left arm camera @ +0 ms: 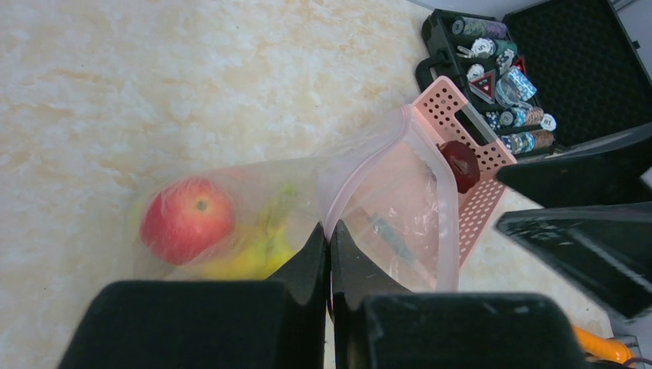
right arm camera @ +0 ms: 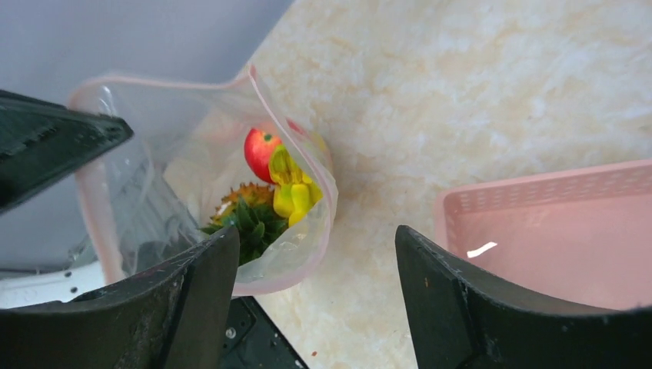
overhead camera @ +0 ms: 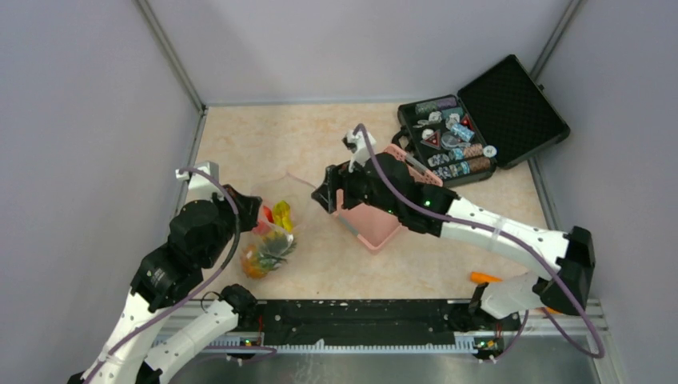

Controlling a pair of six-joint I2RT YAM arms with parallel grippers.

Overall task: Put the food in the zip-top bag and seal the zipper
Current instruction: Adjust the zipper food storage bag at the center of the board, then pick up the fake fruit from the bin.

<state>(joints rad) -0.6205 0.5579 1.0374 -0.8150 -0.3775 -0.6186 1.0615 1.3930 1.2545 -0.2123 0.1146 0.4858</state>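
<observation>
On the marbled table (overhead camera: 264,136), your zip-top bag (left arm camera: 384,207) held the red fruit (left arm camera: 187,219), banana bunch (right arm camera: 296,192) and pineapple (right arm camera: 246,215). Your left gripper (left arm camera: 329,234) pinched the zipper (left arm camera: 442,207), and your right gripper (right arm camera: 315,240) gaped empty. The maroon fruit (left arm camera: 460,165) sat in the pink basket, and you had sealing left to do.

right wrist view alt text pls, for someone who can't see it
A clear zip-top bag, its mouth open toward the camera, holds a red round fruit, a yellow banana bunch and a small pineapple. The open black fingers of the right gripper frame the foreground, with a pink basket at right on the beige marbled table.
</observation>
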